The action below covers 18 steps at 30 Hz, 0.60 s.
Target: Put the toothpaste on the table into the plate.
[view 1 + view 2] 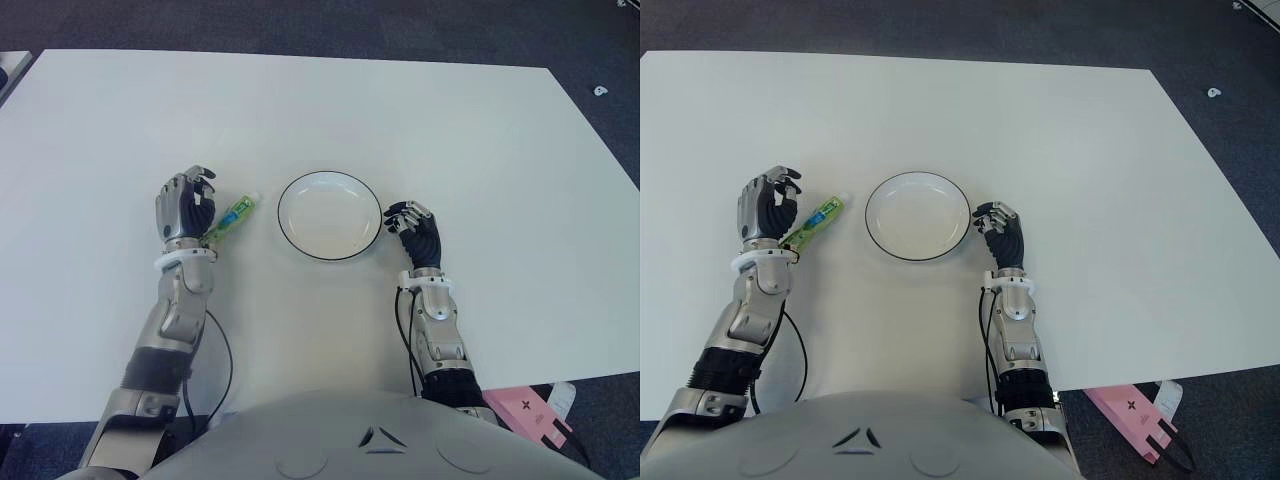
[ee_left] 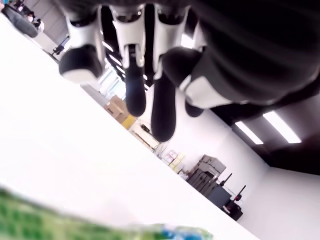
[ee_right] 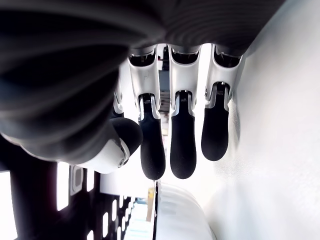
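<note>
The toothpaste (image 1: 232,217), a green tube with a white cap, lies flat on the white table (image 1: 300,110), its cap pointing toward the plate. The white plate (image 1: 330,259) with a thin dark rim sits just right of it and holds nothing. My left hand (image 1: 193,196) hovers at the tube's tail end, fingers (image 2: 135,95) loosely bent above the table and not touching the toothpaste (image 2: 75,227), which shows blurred below them. My right hand (image 1: 412,226) shows beside the plate's right rim, fingers (image 3: 182,150) relaxed and holding nothing.
A pink object (image 1: 525,410) lies on the dark floor past the table's near right corner. A black cable (image 1: 226,360) loops beside my left forearm. Wide bare tabletop stretches behind and to both sides of the plate.
</note>
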Available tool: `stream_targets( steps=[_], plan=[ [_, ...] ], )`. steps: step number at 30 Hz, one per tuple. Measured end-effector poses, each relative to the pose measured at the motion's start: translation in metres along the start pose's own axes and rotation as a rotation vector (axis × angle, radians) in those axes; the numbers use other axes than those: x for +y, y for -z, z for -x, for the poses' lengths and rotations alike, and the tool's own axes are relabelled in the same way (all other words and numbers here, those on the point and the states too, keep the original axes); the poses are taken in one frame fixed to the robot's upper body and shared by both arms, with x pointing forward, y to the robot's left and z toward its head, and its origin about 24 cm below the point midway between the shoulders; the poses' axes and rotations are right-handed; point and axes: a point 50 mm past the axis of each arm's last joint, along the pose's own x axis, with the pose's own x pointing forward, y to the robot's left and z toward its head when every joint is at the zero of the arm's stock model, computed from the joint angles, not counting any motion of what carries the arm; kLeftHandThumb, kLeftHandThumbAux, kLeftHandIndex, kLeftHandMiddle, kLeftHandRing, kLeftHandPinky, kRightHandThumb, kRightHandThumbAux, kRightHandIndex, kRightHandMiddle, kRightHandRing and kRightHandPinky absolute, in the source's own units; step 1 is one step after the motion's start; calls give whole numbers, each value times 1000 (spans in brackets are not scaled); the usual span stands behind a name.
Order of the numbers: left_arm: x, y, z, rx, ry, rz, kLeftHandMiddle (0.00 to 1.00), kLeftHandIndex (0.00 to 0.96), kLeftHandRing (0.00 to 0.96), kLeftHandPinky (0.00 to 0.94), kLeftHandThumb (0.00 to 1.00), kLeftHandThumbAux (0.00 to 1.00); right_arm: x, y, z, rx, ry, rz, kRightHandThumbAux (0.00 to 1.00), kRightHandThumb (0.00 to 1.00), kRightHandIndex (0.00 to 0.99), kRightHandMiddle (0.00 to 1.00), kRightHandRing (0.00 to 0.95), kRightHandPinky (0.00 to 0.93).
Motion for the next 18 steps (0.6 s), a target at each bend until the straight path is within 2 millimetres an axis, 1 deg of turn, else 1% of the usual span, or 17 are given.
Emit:
stream_targets(
  steps=[6, 18],
  plan=[
    [1, -7, 1, -19, -39, 45, 536, 394, 875, 860, 852, 669, 0, 0, 0, 0, 2, 1, 731, 707, 429, 502, 521, 530],
    [6, -25, 2, -54, -58, 94, 546, 396, 884, 870, 850, 670, 0, 0, 0, -2, 3, 0, 730, 707, 430, 503, 514, 517]
  ],
)
